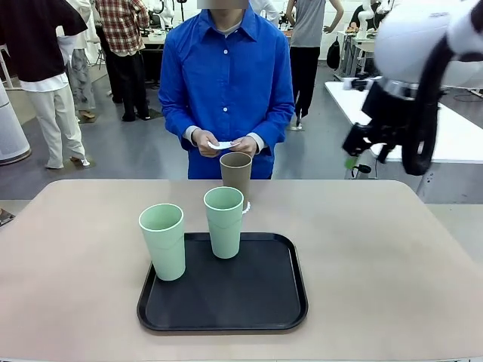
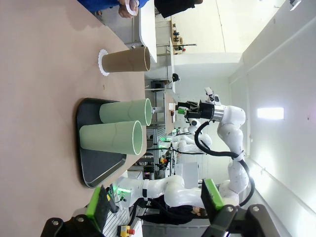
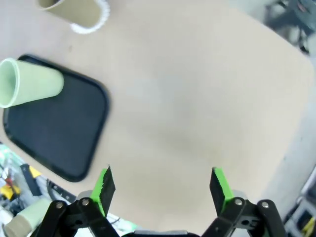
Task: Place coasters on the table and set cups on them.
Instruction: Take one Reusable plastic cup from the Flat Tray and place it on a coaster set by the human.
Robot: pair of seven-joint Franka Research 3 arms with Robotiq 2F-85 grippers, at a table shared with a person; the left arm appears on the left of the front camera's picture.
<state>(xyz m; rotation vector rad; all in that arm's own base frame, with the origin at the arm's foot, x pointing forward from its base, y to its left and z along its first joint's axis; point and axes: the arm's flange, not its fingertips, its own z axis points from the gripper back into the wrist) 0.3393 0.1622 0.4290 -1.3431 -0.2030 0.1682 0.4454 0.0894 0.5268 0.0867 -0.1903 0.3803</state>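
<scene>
Tumbler (image 1: 162, 241), mint, left on black tray (image 1: 256, 294): probably light, stiff, matte, tippy. Best pinched mid-wall across the taper. Right gripper (image 3: 160, 185), left gripper (image 2: 154, 200): fingers spread, empty.

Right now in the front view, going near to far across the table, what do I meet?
black tray (near rim) → left mint cup → right mint cup → brown cup on a coaster → person's hands holding a white doily
</scene>
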